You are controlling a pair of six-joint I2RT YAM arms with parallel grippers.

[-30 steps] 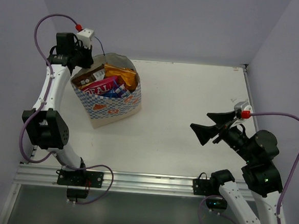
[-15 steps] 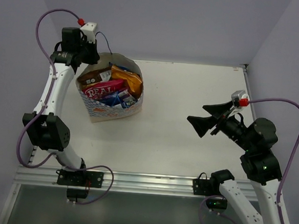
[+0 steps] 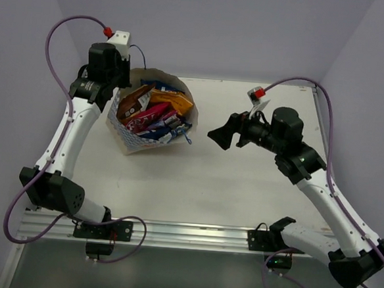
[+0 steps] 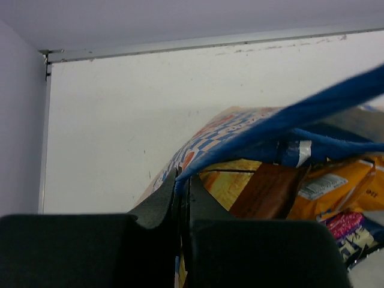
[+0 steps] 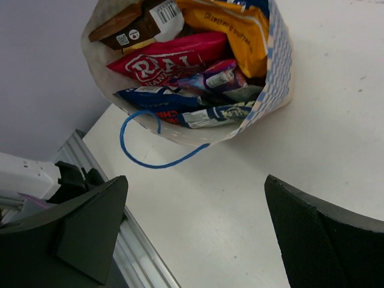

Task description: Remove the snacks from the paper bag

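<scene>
Two arms, one bag. The left gripper (image 4: pixel 182 207) is clamped shut on a blue string handle (image 4: pixel 282 117) at the rear rim of the paper bag (image 3: pixel 137 139), apparently to steady it and tip its mouth toward the other arm. The bag sits at the back-left of the table (image 3: pixel 242 187), leaning over, with the snacks (image 3: pixel 156 108) all inside – brown, orange, pink and blue pkts stacked at the opening, none out yet. Its other handle (image 5: pixel 144 153) hangs slack in the air off the near rim.

The right gripper (image 3: pixel 215 134) hangs mid-table, near the bag's mouth but apart from it. Its fingers (image 5: pixel 90 228) are spread as wide as they go and hold nothing – prob. lined up for a first reach at the nearest pkts.

Vs. a sec. ago, the bag stood nearly upright and a bit further left. It now tilts right, contents fanned toward the opening. The left wrist has risen and turned a little, w/ its grip unchanged. The right arm, then tucked by the table's right edge, has stretched out across the middle toward the bag, jaws just as wide as before.
</scene>
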